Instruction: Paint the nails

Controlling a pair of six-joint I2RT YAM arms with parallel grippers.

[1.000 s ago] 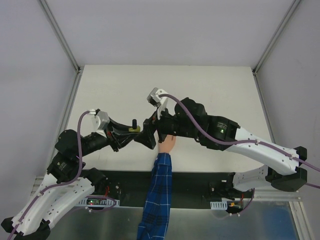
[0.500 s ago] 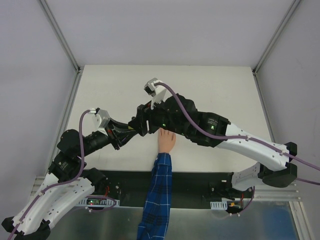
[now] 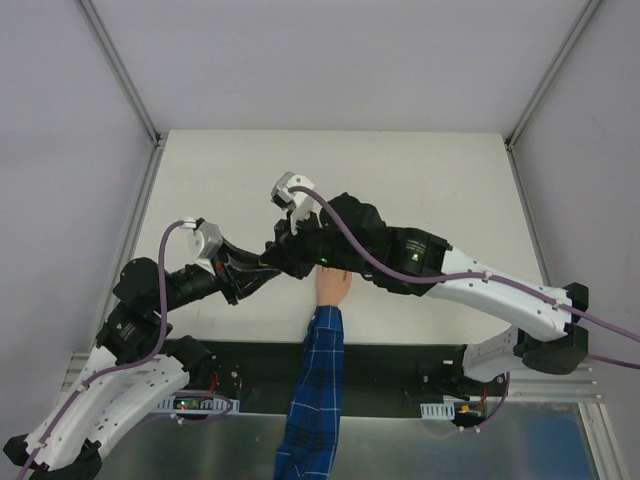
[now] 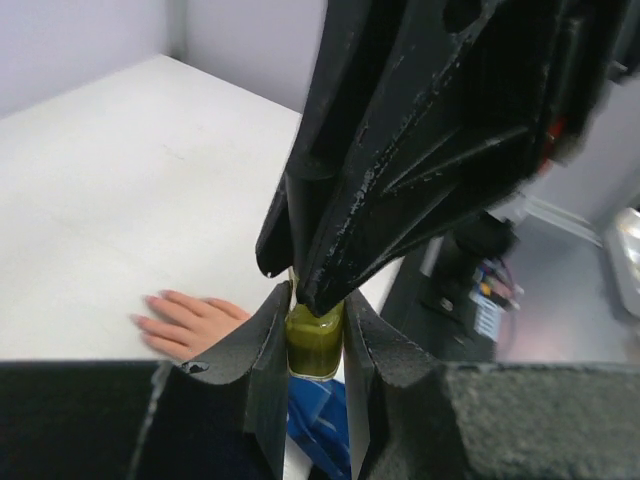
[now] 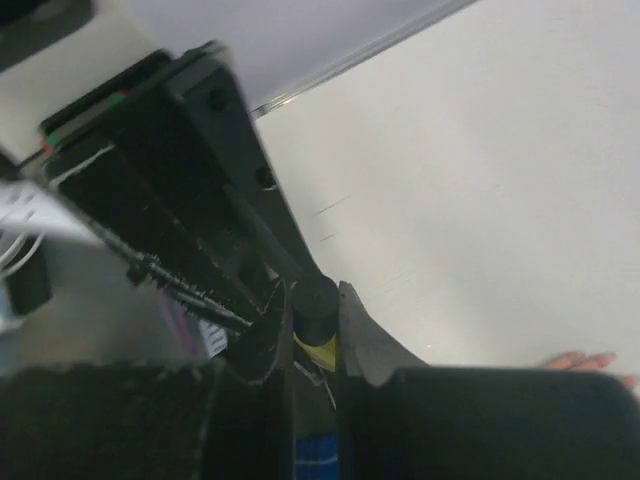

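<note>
Left wrist view: my left tool (image 4: 315, 335) clamps the bottle (image 4: 315, 350); my right tool (image 5: 308, 328) grips its cap (image 5: 315, 298). The nails (image 4: 150, 299) lie on the surface (image 4: 120, 180) near the bottle, too small to judge; I can't tell how much painting remains. No brand or writing is legible on the bottle.

Right end effector (image 5: 308, 320) reached bottle cap (image 5: 315, 298).

From above, the right arm (image 3: 400, 255) covers the mannequin hand's (image 3: 333, 287) fingers, and the sleeve (image 3: 315, 400) runs off the near edge. In the left wrist view the nails (image 4: 152, 299) are too small to judge, and the right gripper (image 4: 296, 284) hides the bottle's (image 4: 314, 345) cap (image 5: 316, 300). The right wrist view cuts the hand off at its right edge.
</note>
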